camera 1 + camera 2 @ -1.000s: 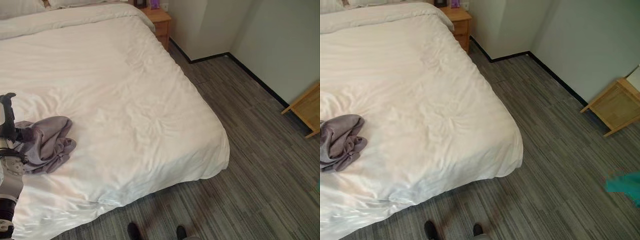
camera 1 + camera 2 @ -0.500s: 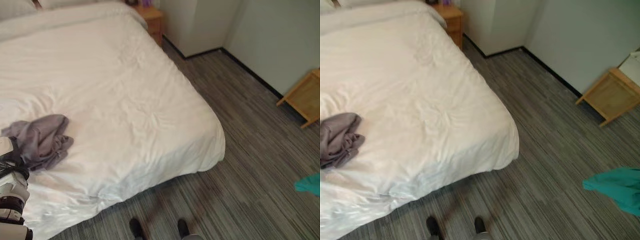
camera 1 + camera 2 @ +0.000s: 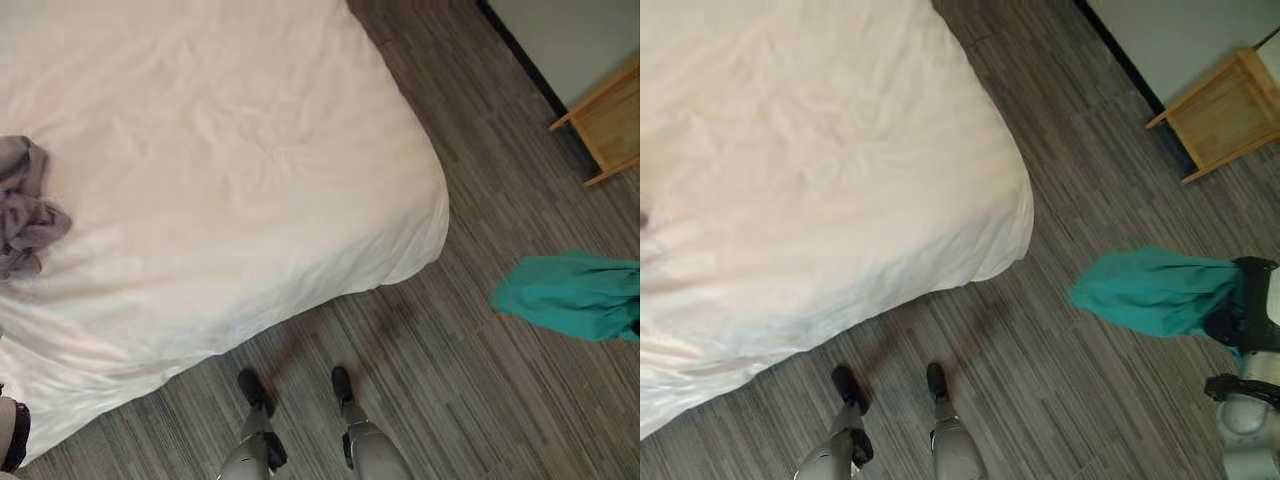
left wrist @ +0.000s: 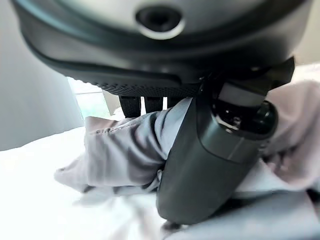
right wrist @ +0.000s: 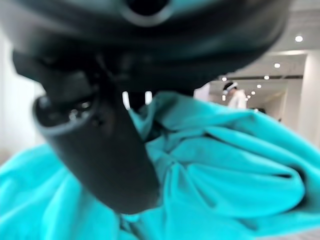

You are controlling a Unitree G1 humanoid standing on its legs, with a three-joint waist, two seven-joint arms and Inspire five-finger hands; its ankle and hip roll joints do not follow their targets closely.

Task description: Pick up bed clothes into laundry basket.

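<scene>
- Left eye view: I saw the white bed (image 3: 220, 180) filling the upper left, with the grey garment (image 3: 25, 205) bunched on it at the far left edge; a teal garment (image 3: 570, 295) hung in the air over the striped floor (image 3: 470, 400) on the right, well apart from the bed, and a wooden stand (image 3: 612, 125) sat by the wall beyond it
- Right eye view: I saw my right hand (image 3: 1252, 305) at the right edge, dark fingers curled into one end of the teal garment (image 3: 1150, 290), the cloth trailing out toward the bed (image 3: 810, 150) above the floor; the wooden stand (image 3: 1220, 110) stood further back near the wall
- Left wrist view: my left hand (image 4: 210, 150) was down on the bed with the grey garment (image 4: 125, 155) gathered between thumb and fingers, the thumb pressed over the cloth and the hand still closing around it
- Right wrist view: my right hand (image 5: 110, 145) had its thumb clamped across the teal garment (image 5: 220, 175), folds of cloth bulging past it; a person (image 5: 234, 96) stood far off in the background
</scene>
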